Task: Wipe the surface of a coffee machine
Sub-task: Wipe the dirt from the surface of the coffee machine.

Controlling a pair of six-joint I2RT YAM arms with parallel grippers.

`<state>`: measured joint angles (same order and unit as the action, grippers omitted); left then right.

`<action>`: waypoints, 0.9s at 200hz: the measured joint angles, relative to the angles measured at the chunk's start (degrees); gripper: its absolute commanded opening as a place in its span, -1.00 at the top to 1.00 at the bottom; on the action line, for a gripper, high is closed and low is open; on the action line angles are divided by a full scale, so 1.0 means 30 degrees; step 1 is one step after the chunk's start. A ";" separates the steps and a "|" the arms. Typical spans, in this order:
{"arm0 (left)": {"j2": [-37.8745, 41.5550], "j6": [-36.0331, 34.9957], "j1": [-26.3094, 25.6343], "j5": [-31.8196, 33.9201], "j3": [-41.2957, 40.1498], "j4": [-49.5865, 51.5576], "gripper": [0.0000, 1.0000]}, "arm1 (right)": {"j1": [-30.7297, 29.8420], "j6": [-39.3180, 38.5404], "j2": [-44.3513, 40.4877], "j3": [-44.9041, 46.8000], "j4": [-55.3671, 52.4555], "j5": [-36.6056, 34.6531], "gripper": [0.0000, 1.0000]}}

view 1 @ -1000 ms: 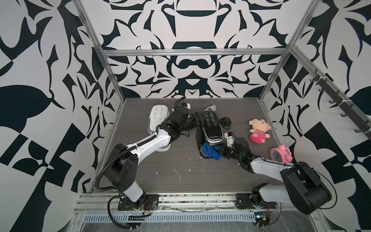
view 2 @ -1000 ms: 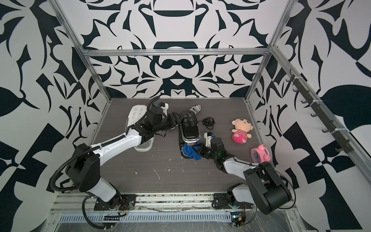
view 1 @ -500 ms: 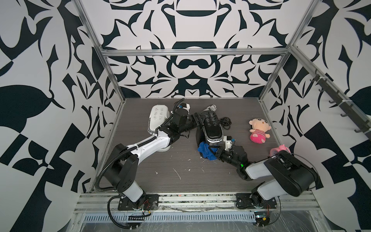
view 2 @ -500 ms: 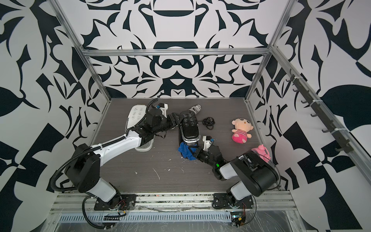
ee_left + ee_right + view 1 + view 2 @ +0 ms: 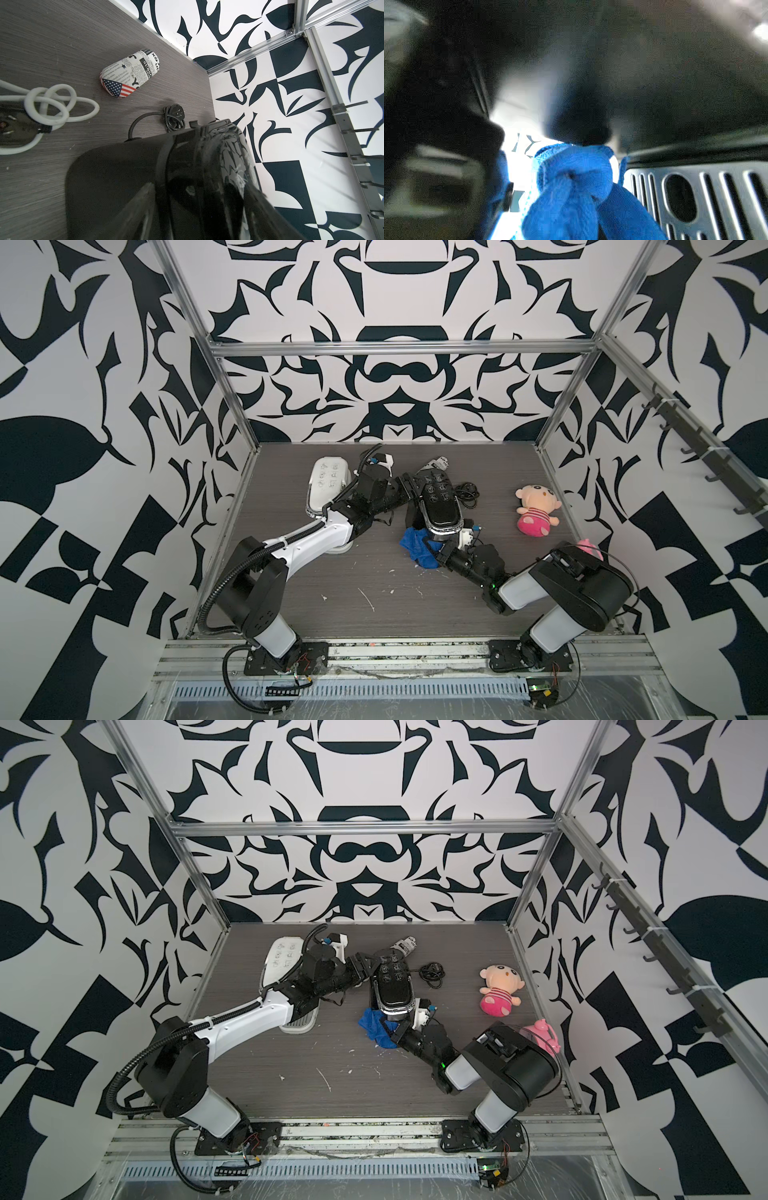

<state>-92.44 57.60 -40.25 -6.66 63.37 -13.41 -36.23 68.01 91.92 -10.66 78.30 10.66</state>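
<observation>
A pink-and-cream plush doll [image 5: 536, 510] is lying on the grey wood-grain tabletop [image 5: 332, 605]. A newsprint-and-flag oval case [image 5: 131, 73] is sitting near the back wall. A pink plastic toy [image 5: 542, 1032] is resting nearer the front.

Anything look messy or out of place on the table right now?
White scraps litter the table toward the arm bases, like leftover debris. The cord of the black coffee machine lies loosely tangled beside it. Nothing else stands out.

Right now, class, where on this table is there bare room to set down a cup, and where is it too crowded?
The widest bare patch of table lies at the front, between the two arm bases and nearer than the blue cloth. A smaller one lies behind the doll. Crowded: between the white coffee machine and the black coffee machine.
</observation>
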 measured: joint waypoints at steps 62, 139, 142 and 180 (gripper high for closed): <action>-0.0102 0.0299 0.0000 0.0219 0.0029 -0.0102 -0.39 | -0.0168 0.0000 -0.0627 0.0357 0.0087 -0.2375 1.00; -0.0095 0.0430 -0.0007 0.0423 0.0240 0.0335 -0.39 | -0.0211 0.0262 -0.0605 0.0109 0.0087 -0.2718 1.00; -0.0095 0.0459 -0.0007 0.0430 0.0226 0.0313 -0.39 | -0.0211 0.0277 -0.0597 0.0080 0.0058 -0.2718 1.00; 0.0153 0.0852 -0.0080 0.0437 -0.0211 0.0015 -0.40 | -0.0211 0.0342 0.0058 -0.0342 0.0058 -0.2630 1.00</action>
<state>-91.98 60.16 -40.49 -5.34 62.74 -13.37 -36.86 69.04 92.09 -11.68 78.48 2.76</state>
